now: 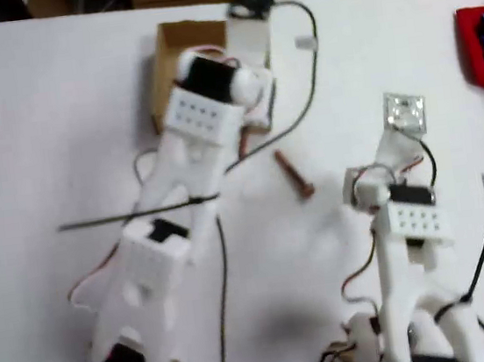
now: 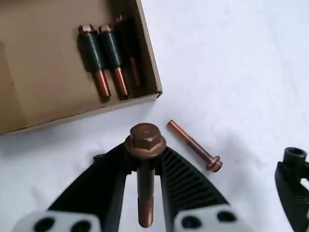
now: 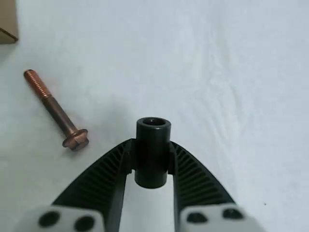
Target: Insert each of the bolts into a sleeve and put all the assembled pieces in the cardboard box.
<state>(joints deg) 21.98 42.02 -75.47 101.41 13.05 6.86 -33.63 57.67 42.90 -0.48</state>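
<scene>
Sleeved bolts (image 2: 104, 63), three, are lying in the cardboard box (image 2: 38, 96). Near it the left gripper (image 2: 145, 157) is clamping a bare bolt (image 2: 145, 140). A loose bolt (image 2: 193, 145) is lying on the table (image 2: 241, 58) between the arms. The right gripper (image 3: 152, 150) is squeezing a black sleeve (image 3: 153, 130).

Beyond the left claw (image 2: 146, 162), the brown cardboard box (image 2: 48, 87) ran off-frame, its third black-sleeved copper bolt (image 2: 128, 48) lost in shadow

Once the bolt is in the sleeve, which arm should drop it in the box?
Left, probably. The left jaws, shut on a bolt, hang right beside the cardboard box. The right jaws, holding the sleeve, sit farther off, past the loose bolt.
</scene>
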